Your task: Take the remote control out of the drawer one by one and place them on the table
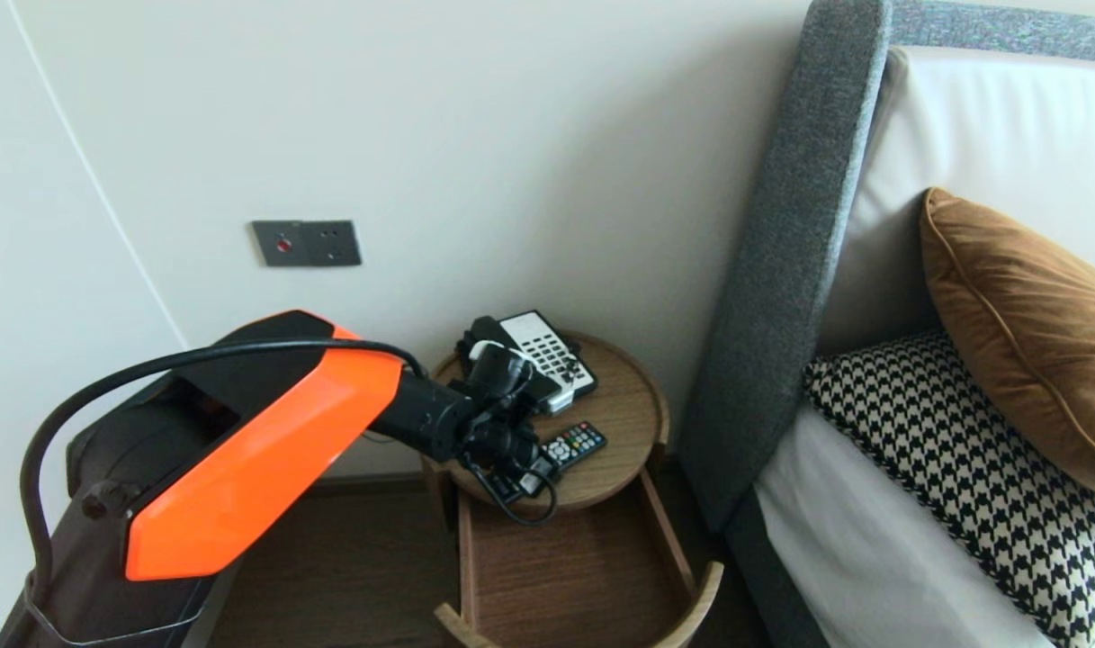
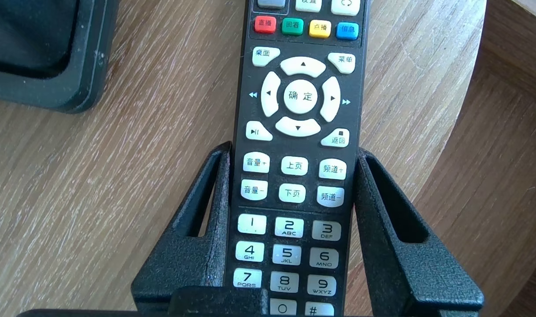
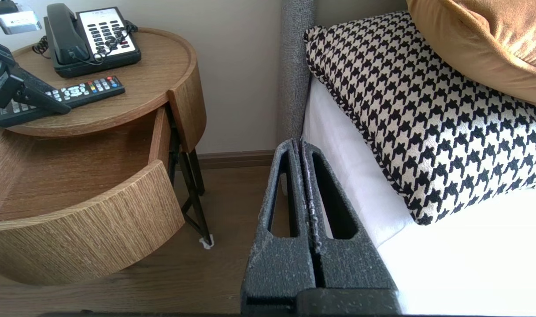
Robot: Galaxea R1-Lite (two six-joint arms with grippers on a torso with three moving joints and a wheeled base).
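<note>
The remote (image 2: 296, 132) lies face up on the round bedside table (image 2: 118, 185), just below centre in the head view. Its long axis runs there from lower left to upper right, with the coloured-key end towards the bed (image 1: 871, 540). My left gripper (image 2: 294, 152) is clamped on its long edges at the number-key end. I judge the grasp made and the lift not begun. My next move calls for a level rise, clear of the phone (image 1: 547, 355). The drawer (image 1: 574, 567) beneath stands open. My right gripper (image 3: 301, 143), parked beside the bed, is clenched on nothing.
</note>
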